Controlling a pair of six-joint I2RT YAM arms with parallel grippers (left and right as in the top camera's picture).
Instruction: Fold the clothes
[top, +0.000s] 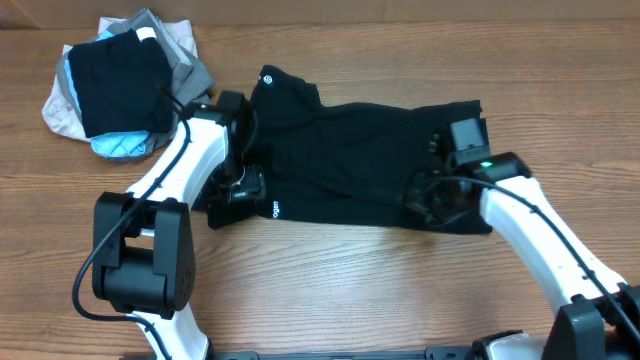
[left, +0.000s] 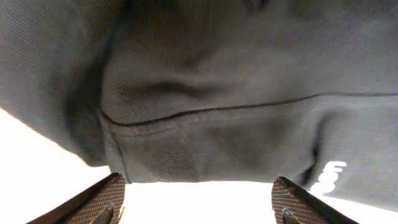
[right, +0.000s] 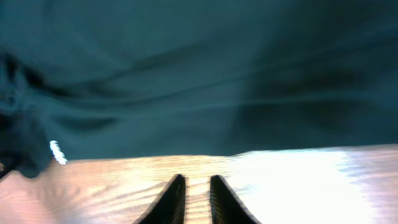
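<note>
Wide-spread fingers of the left gripper (left: 198, 185) frame the bottom of the left wrist view, nothing between them. The right gripper (right: 198, 180) is seen nearly closed over bare table (top: 350, 300), gripping nothing. The black shirt (top: 360, 160) lies rumpled across the middle of the overhead frame. Folding is judged barely begun, with neat folds not yet made. Its lower corners show beside both arms, and its layering cannot be made out.

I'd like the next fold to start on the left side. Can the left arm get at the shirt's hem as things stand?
Probably yes: the left gripper stands open right at the hem of the black shirt, with nothing between them.
</note>
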